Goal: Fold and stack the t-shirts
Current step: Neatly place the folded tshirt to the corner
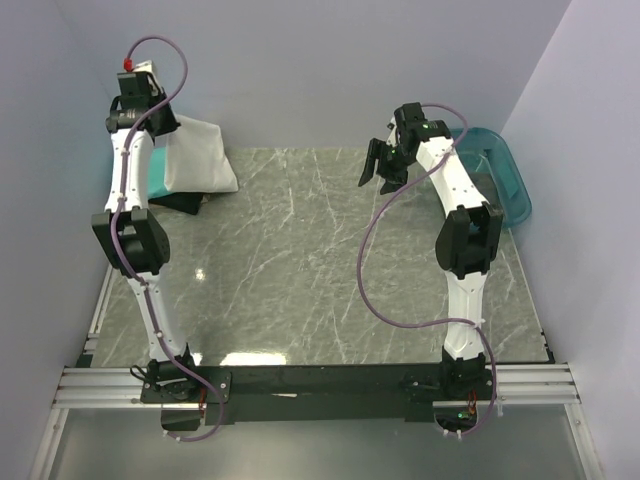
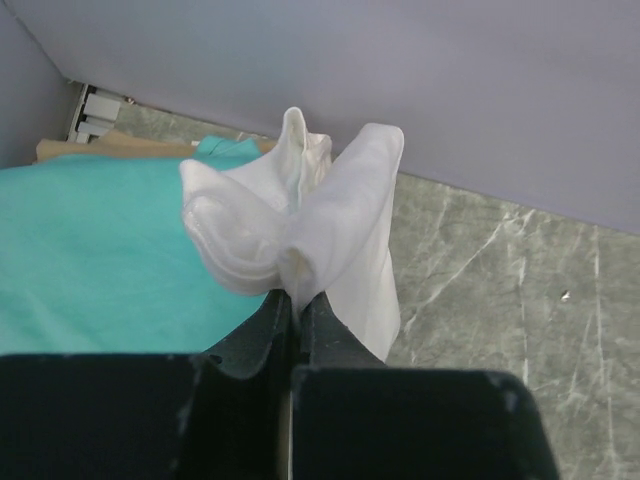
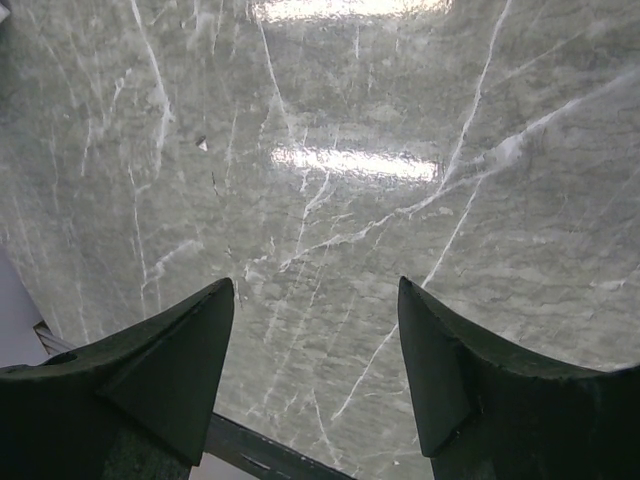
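So the desk (image 1: 300, 280) is a grey-green marble-look slab, kinda glossy with light glare on it. It's boxed in by pale lavender walls (image 1: 300, 70) at the back and both sides, with an aluminium rail (image 1: 100, 385) along the near edge. The open room for moving is the whole middle stretch, since the stuff sits at the far corners. Count: four shirts, one tub, two arms. The white t-shirt (image 1: 200, 155) hangs in the far left corner, pinched tight in the left fingers (image 2: 297, 305), with its cloth bunched up past their tips. The teal t-shirt (image 2: 90, 250) lies flat just beside it, and the black t-shirt (image 1: 178, 203) peeks out under the white one's lower edge. The teal tub (image 1: 500, 170) sits in the far right corner by the wall. The right fingers (image 1: 383, 168) hover spread wide over bare desk, holding nothing.
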Controlling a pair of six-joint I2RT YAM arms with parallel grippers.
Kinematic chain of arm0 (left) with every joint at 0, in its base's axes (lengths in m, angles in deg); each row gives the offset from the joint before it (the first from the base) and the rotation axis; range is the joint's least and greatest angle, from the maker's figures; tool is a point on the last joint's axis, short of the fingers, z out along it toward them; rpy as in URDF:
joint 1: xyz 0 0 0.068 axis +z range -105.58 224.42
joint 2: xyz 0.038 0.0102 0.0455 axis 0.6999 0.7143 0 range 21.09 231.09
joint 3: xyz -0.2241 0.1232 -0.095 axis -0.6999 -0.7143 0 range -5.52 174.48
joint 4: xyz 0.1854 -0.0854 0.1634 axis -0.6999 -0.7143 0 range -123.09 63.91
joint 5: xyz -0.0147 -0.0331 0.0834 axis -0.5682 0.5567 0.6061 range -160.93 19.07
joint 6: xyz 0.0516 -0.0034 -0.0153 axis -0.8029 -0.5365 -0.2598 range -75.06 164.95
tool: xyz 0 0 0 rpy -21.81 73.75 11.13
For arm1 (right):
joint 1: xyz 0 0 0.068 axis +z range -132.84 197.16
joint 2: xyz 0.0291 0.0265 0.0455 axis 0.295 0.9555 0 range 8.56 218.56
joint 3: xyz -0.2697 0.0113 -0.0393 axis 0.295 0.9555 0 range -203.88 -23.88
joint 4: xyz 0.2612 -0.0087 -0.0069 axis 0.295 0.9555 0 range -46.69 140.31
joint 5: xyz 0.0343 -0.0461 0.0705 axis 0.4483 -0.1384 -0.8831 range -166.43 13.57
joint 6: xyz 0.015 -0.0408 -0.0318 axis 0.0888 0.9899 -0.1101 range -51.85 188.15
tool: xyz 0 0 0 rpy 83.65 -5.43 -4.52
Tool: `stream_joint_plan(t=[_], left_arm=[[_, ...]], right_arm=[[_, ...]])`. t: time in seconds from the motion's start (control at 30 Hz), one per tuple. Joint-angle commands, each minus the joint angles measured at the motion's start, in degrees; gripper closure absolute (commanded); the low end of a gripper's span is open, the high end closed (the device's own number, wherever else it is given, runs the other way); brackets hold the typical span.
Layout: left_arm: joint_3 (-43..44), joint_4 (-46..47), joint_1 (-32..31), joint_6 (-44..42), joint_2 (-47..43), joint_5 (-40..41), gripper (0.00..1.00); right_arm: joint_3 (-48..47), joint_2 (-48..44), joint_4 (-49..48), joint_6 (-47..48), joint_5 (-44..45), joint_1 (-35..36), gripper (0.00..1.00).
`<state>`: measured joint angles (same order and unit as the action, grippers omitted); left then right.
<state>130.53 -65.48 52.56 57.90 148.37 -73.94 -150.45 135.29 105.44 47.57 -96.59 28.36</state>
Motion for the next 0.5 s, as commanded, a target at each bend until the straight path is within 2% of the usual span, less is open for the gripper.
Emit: stream_joint_plan(t=[0.0, 0.47], left_arm=[[3.7, 6.3, 1.2, 2.3, -2.5, -4.8, 1.00], [3.8, 10.1, 6.9, 8.4, -4.7, -13.0, 1.00]], right_arm=[[-0.2, -0.4, -1.0, -1.0, 0.2, -0.2, 0.27], [-0.1, 0.4, -0.7, -1.6, -0.2, 0.0, 0.27]])
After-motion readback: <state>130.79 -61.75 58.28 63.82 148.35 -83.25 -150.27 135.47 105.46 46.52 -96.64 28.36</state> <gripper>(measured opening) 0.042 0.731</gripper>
